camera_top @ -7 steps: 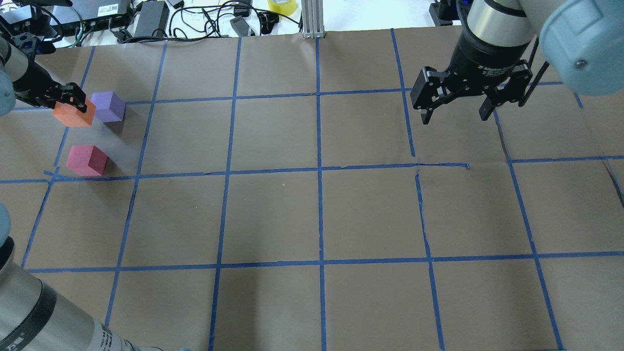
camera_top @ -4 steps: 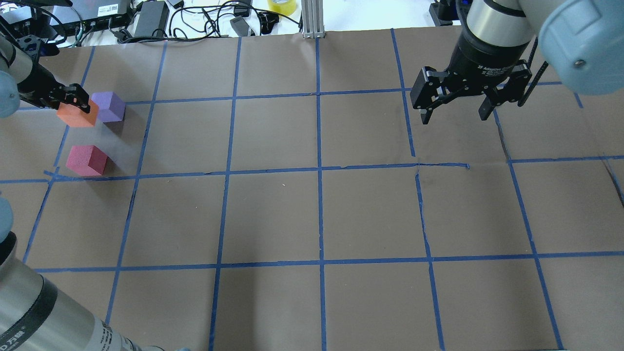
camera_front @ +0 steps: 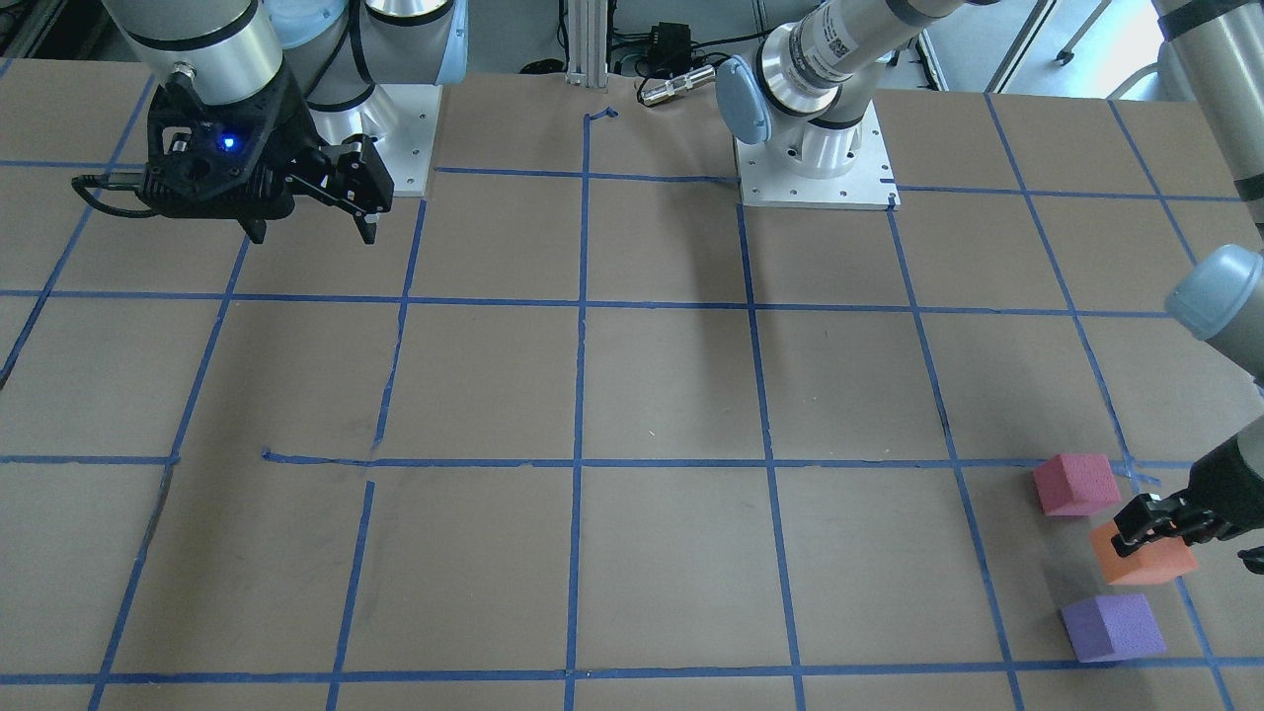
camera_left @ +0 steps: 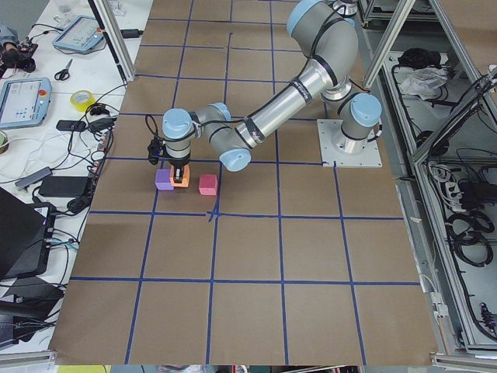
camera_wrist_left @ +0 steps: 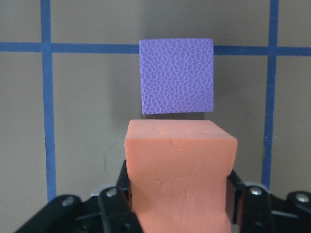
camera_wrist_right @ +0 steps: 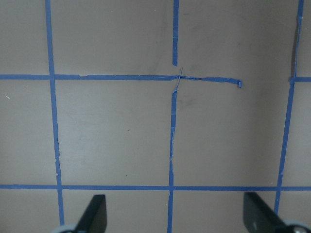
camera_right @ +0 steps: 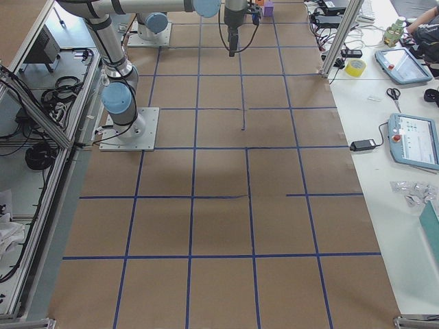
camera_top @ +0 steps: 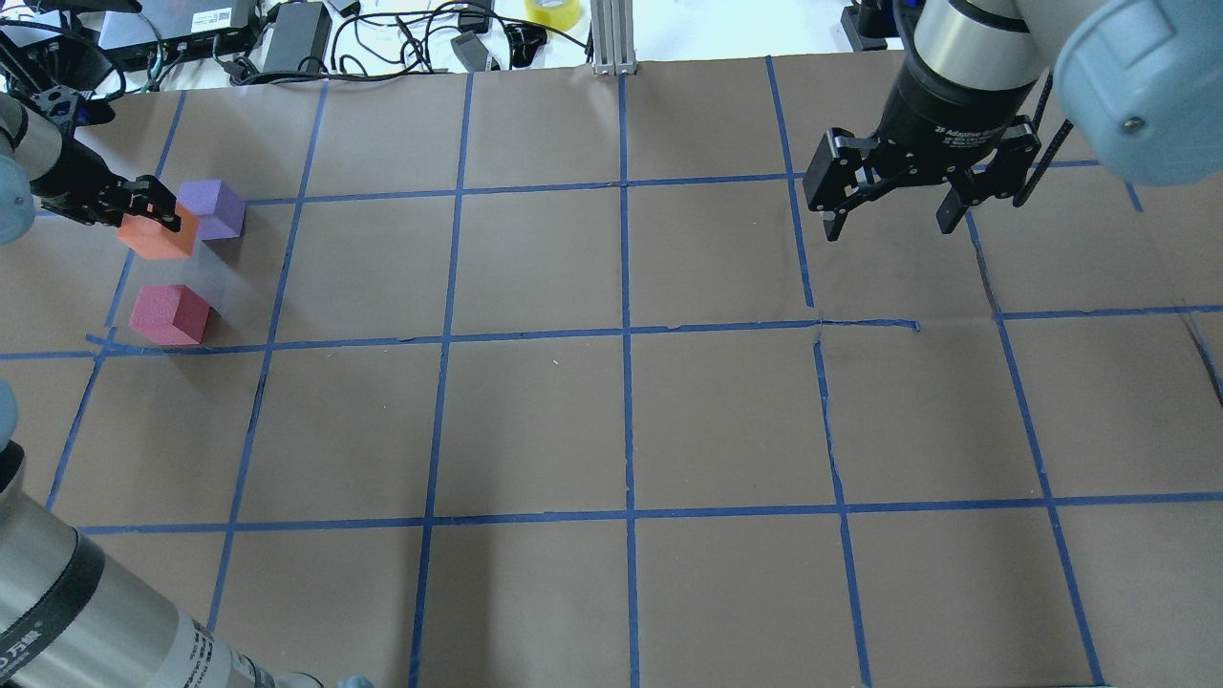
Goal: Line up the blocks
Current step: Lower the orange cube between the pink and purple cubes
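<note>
One orange block [camera_wrist_left: 180, 155] in left gripper [camera_wrist_left: 179, 191], edges parallel to purple block [camera_wrist_left: 177, 76]

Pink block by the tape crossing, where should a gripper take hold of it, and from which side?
Come straight down and close on two opposite side faces of the pink block. It sits flat, top uncovered, with a gap to the orange block held in the left gripper. It looks slightly turned against the tape lines, so probably rotate the wrist to match.
</note>
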Controlling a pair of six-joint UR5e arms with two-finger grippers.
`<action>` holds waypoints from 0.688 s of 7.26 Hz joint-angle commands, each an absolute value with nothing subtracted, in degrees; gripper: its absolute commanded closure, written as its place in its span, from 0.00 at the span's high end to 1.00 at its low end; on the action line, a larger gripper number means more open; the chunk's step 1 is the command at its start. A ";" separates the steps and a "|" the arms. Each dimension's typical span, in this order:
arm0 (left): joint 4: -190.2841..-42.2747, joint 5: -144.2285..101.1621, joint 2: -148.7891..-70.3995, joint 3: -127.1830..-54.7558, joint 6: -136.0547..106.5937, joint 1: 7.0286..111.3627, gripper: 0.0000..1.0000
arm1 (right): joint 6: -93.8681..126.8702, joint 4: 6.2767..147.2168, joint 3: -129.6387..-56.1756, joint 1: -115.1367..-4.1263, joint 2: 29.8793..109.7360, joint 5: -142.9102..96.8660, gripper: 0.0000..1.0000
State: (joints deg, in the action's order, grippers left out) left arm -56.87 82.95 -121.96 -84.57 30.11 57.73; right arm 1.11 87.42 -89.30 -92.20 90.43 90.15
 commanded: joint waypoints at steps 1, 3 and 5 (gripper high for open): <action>-56.87 82.44 -122.52 -85.07 30.06 57.22 0.00 | 1.14 87.45 -89.30 -92.20 90.35 90.35 1.00; -56.87 82.35 -122.87 -85.17 29.71 57.22 0.00 | 1.14 87.02 -89.30 -91.93 90.44 90.35 1.00; -56.87 82.53 -122.87 -86.13 29.71 57.22 0.00 | 1.14 87.19 -89.30 -91.93 90.44 90.35 1.00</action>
State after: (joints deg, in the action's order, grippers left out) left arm -56.90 82.40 -122.83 -85.50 29.69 57.22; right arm 1.18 87.14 -89.30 -91.96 90.42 90.35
